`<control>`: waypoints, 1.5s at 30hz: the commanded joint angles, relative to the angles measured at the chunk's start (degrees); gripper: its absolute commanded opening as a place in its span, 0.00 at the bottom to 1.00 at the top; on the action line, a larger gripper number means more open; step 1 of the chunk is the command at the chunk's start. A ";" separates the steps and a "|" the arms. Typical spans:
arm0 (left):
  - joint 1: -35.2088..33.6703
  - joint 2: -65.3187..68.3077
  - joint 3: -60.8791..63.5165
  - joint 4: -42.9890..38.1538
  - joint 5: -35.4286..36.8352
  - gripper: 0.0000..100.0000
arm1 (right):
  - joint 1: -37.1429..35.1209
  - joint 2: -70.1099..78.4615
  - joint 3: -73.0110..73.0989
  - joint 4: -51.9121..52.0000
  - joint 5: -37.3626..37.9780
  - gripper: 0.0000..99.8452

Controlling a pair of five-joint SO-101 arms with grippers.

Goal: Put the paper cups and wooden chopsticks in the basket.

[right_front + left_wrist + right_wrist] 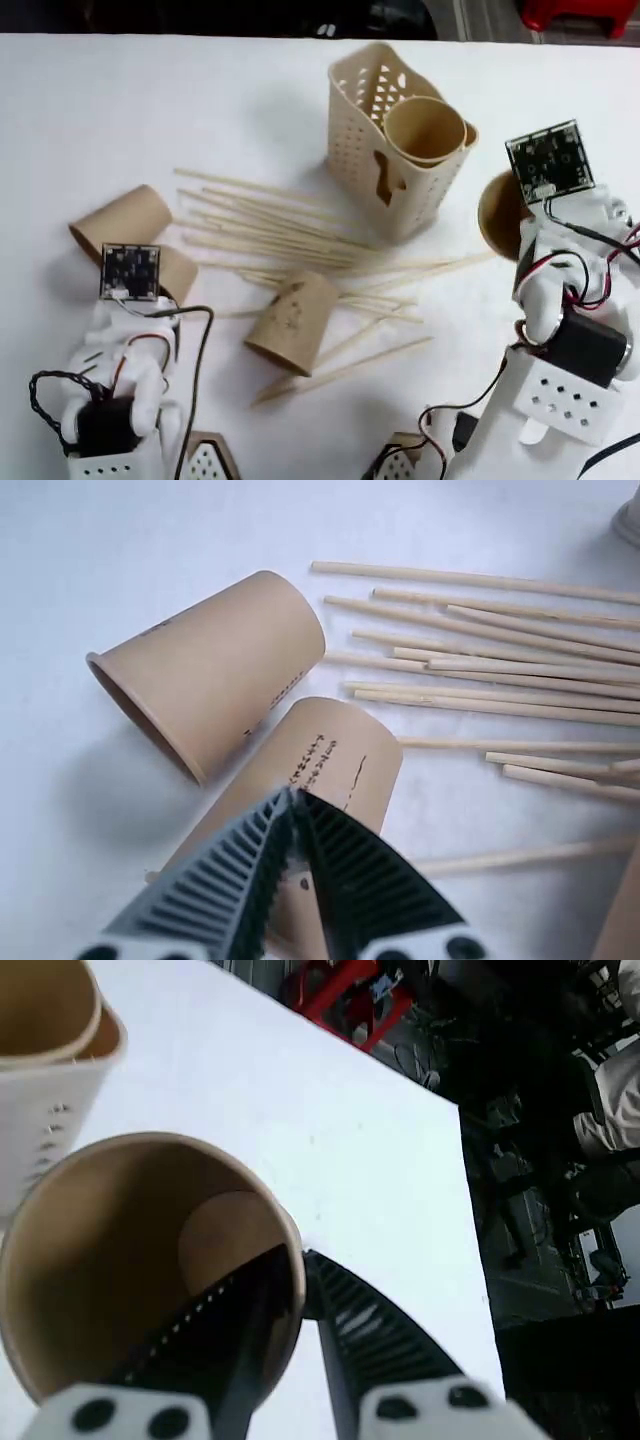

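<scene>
Right gripper (298, 1255) is clamping a paper cup (100, 1240) at four o'clock from the basket (430, 195); next, it likely needs lifting over the opening. Left gripper (295, 793) is hovering, jaws together.

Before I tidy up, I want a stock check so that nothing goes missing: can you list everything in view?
Basket: one, cream, upright on the table's far side.
Nested cups: apparently two, brown, inside the basket.
Far-left cup: one, brown, lying on the table.
Second lying cup: one, brown, beside the far-left one.
Middle cup: one, brown, lying across chopsticks.
Held cup: one, brown, right of the basket.
Chopsticks: many, pale wood, scattered mid-table.
Table: one, white.
Left gripper: fingers shut, over the second lying cup.
Right gripper: fingers clamped on the held cup's wall.
</scene>
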 commanded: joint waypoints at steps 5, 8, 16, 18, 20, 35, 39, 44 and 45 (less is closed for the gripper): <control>-0.48 -0.04 -0.35 -1.41 -0.62 0.03 | -7.87 -0.22 -10.37 0.66 -10.37 0.02; -0.48 -0.04 -0.35 -1.41 -0.62 0.03 | -11.47 -0.13 -12.31 0.40 -12.75 0.02; -0.48 -0.04 -0.35 -1.32 -0.70 0.03 | -20.53 3.12 -14.42 -1.98 -18.81 0.02; -0.48 -0.04 -0.35 -1.32 -0.70 0.03 | -21.05 6.81 -16.09 -2.68 -20.40 0.02; -0.48 -0.04 -0.35 -1.32 -0.70 0.03 | -21.05 11.30 -19.34 -2.51 -22.07 0.02; -0.48 -0.04 -0.35 -1.32 -0.70 0.03 | -20.88 36.53 -37.71 6.46 -27.60 0.02; -0.48 -0.04 -0.35 -1.32 -0.70 0.03 | -21.05 39.08 -38.77 8.13 -27.60 0.02; -0.48 -0.04 -0.35 -1.32 -0.70 0.03 | -21.14 39.96 -38.95 11.56 -28.40 0.11; -0.48 -0.04 -0.35 -1.32 -0.70 0.03 | -21.14 39.25 -38.95 12.35 -28.40 0.14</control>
